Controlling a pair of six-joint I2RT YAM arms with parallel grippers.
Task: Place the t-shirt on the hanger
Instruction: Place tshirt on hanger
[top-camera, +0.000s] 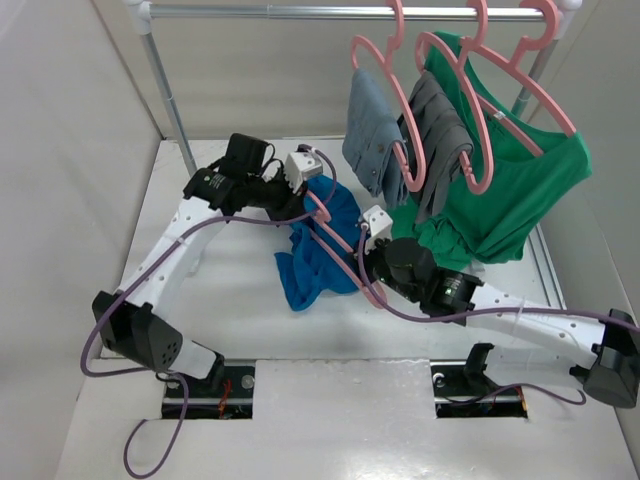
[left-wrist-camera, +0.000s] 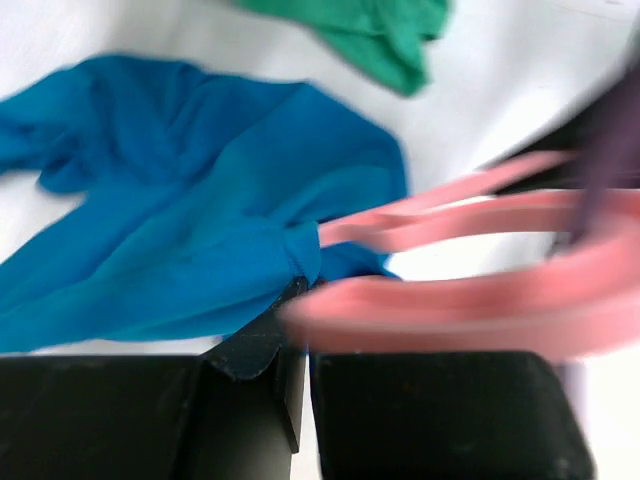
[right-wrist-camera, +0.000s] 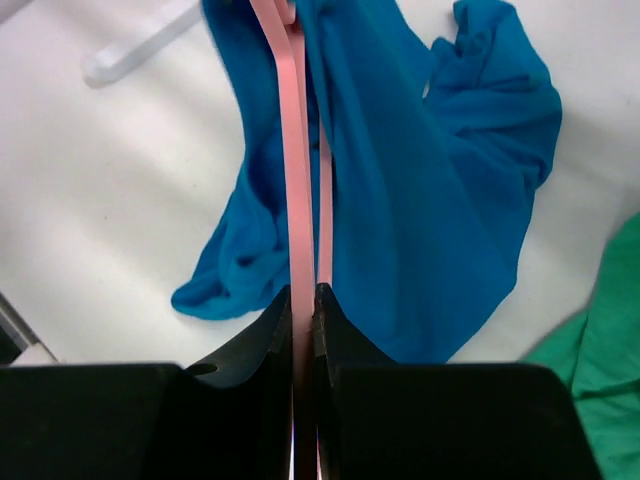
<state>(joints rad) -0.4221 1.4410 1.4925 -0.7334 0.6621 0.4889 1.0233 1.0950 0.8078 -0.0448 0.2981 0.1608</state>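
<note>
The blue t-shirt (top-camera: 315, 255) lies crumpled on the white table between both arms. The pink hanger (top-camera: 370, 293) lies across it. My left gripper (top-camera: 308, 200) is at the shirt's far edge. In the left wrist view the left gripper (left-wrist-camera: 303, 290) is shut on a bunched fold of the t-shirt (left-wrist-camera: 200, 200), with the hanger (left-wrist-camera: 450, 310) blurred just in front. My right gripper (top-camera: 365, 262) is at the shirt's right side. In the right wrist view the right gripper (right-wrist-camera: 303, 295) is shut on the hanger (right-wrist-camera: 295, 150), which runs forward over the t-shirt (right-wrist-camera: 420, 180).
A metal rail (top-camera: 340, 12) spans the back, with a post (top-camera: 170, 90) at the left. Pink hangers on it carry grey garments (top-camera: 375, 130) and a large green shirt (top-camera: 510, 190), whose hem reaches the table by my right arm (right-wrist-camera: 600, 360).
</note>
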